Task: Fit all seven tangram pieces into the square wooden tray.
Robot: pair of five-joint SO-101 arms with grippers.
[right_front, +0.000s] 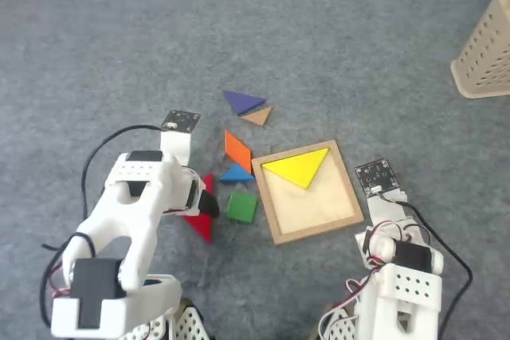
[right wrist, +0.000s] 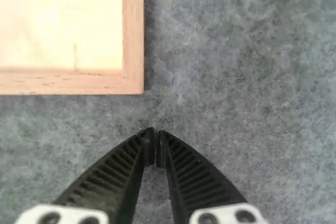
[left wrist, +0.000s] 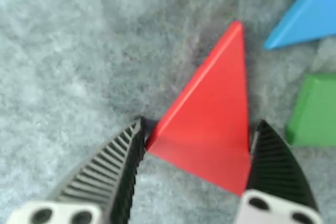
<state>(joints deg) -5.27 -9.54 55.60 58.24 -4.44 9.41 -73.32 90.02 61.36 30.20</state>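
Observation:
The square wooden tray [right_front: 345,214] lies right of centre and holds a yellow triangle [right_front: 299,166]. A corner of the tray [right wrist: 132,80] shows just ahead of my right gripper [right wrist: 156,148], which is shut with nothing in it and low over the carpet. My left gripper [left wrist: 198,135] is open, with one finger on each side of the red triangle [left wrist: 210,124] and close against its edges. The red triangle [right_front: 203,224] lies on the carpet, partly under the left arm. The green square [right_front: 242,206], blue triangle [right_front: 237,173], orange piece [right_front: 237,151], tan triangle [right_front: 258,115] and purple triangle [right_front: 243,101] lie left of the tray.
A beige perforated basket [right_front: 486,45] stands at the far right edge. Grey carpet covers the table, with open room at the back and far left. Black cables trail from both arms near the front.

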